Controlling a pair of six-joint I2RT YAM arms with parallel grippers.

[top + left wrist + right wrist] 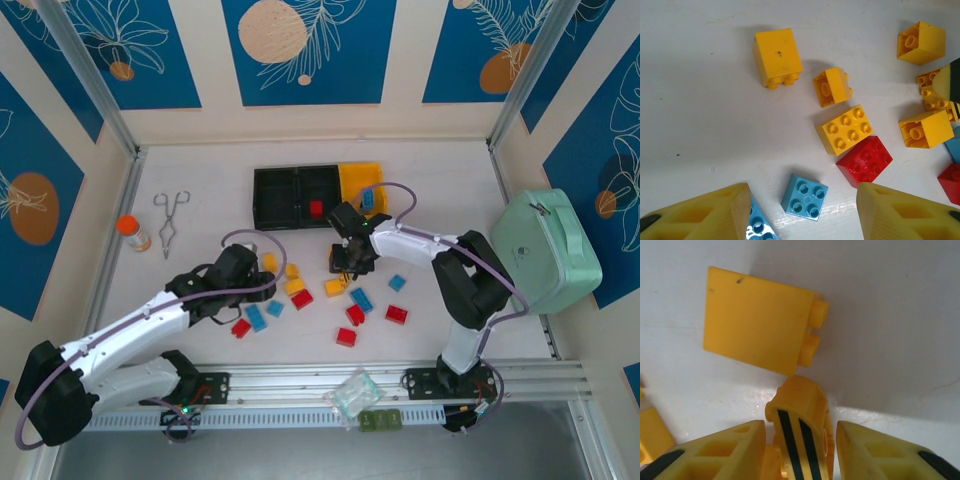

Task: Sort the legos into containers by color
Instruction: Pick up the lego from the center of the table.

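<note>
1. Right gripper (pixel 800 422): lower centre of its wrist view, fingers still closing around a striped yellow lego (pixel 801 440). The piece has two black stripes, and its rounded end pokes past the fingertips. In the top view this gripper sits at frame centre, just below the containers.
2. Left gripper (pixel 802 186): released, fingers spread wide at the bottom corners of its wrist view. A blue lego (pixel 805 196) lies on the table between them, touching neither.
3. Mint-green case (pixel 545 245): right edge of the top view, well apart from the bricks.
4. Containers (pixel 275 200): upper centre of the top view, three bins in a row, two black on the left and one yellow on the right. A red lego (pixel 317 208) lies in the middle black bin. A second blue piece (pixel 368 198) sits at the yellow bin; inside or on the rim, cannot tell.
5. Metal tongs (pixel 170 220) and orange-capped bottle (pixel 133 232): left side of the top view, near each other.
6. Clear bag (pixel 352 393): bottom centre, on the rail.
7. Loose legos (pixel 355 314): red, blue and yellow mixed across the centre of the top view, below the bins.
   - Left wrist view, centre: a six-stud yellow lego (pixel 845 129) butts against a loose red lego (pixel 865 161).
   - Right wrist view, upper left: a tipped yellow lego (pixel 760 320) lies on its side just beyond the striped one.
</note>
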